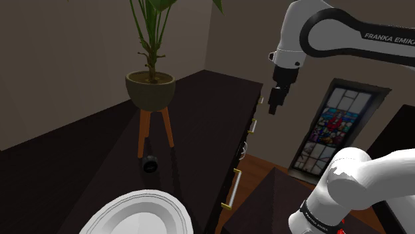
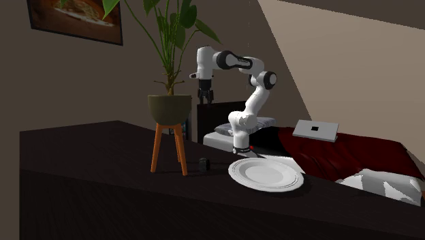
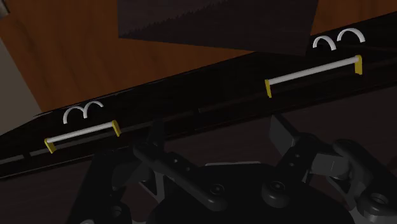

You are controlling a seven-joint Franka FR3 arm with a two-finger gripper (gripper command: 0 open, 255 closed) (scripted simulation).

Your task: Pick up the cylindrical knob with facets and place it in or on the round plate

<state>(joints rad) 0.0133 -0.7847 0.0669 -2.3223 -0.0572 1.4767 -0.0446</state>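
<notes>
The knob [image 1: 150, 163] is small, dark and faceted. It lies on the dark cabinet top beside the plant stand's legs, and it is also seen as the knob [image 2: 203, 163] just left of the plate. The round white plate [image 1: 139, 213] sits nearer the shoulder camera, and in the second exterior view the plate [image 2: 265, 174] is right of the knob. My gripper [image 1: 274, 101] hangs high over the cabinet's front edge, well away from the knob and above it. In the wrist view the gripper [image 3: 216, 137] is open, its fingers [image 3: 156, 135] standing apart with nothing between them.
A potted plant [image 1: 150, 88] on a wooden three-legged stand [image 1: 154, 129] rises close behind the knob. The cabinet front carries drawer handles [image 3: 81, 132], [image 3: 312, 70]. Below lies a wooden floor [image 3: 83, 57]. A bed with a dark red cover [image 2: 354, 153] stands behind the arm.
</notes>
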